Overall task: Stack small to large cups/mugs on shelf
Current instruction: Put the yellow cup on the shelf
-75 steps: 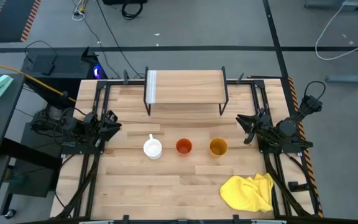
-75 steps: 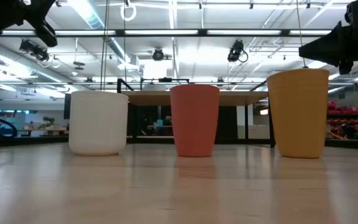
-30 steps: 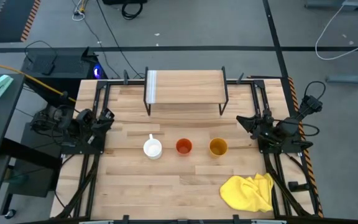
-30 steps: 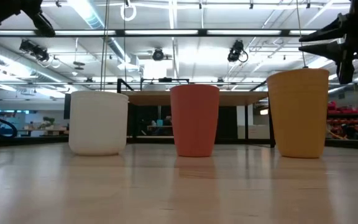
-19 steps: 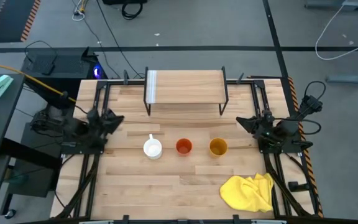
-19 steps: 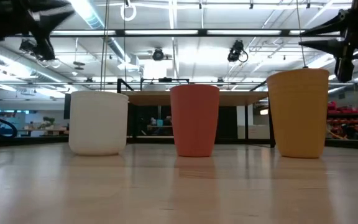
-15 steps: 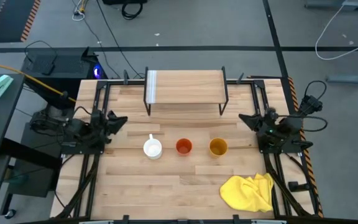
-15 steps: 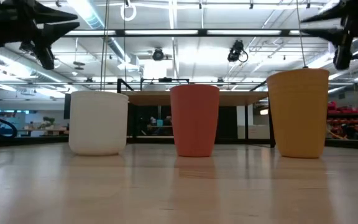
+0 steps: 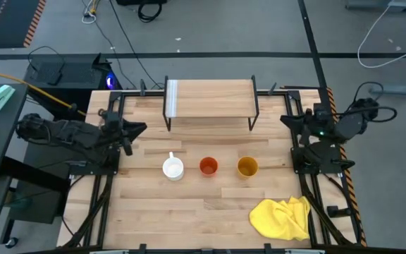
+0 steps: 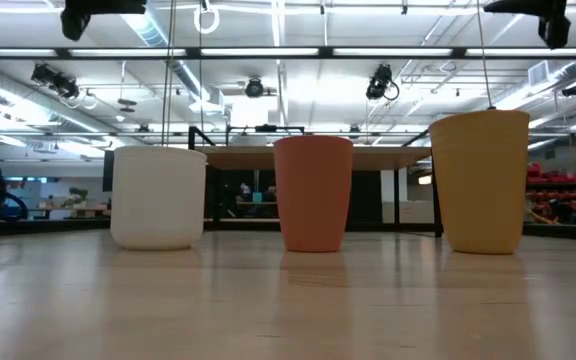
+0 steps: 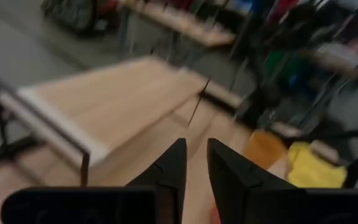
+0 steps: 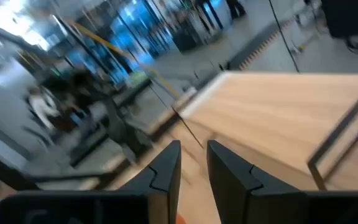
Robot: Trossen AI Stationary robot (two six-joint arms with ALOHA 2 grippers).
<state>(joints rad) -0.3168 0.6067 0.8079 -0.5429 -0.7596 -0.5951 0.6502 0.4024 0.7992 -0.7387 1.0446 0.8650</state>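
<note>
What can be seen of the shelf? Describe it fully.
The shelf is a low rack with a light wooden top board on thin black metal legs, and a pale strip across its left end. It stands upright at the far middle of the table, behind the row of three cups. Nothing rests on its top board, and neither gripper touches it. The left wrist view shows its board and a dark leg, blurred.

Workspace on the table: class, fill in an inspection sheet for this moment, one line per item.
Surface: wooden table, slatted.
Job's things: white mug, orange cup, yellow cup in a row, apart; shelf behind them, bare.
Clutter: yellow cloth near the front corner on the right arm's side.
Grippers: left gripper and right gripper both raised at the table's sides, holding nothing, fingers slightly apart.
Cables: on the floor behind the table.
Surroundings: ceiling lights.
</note>
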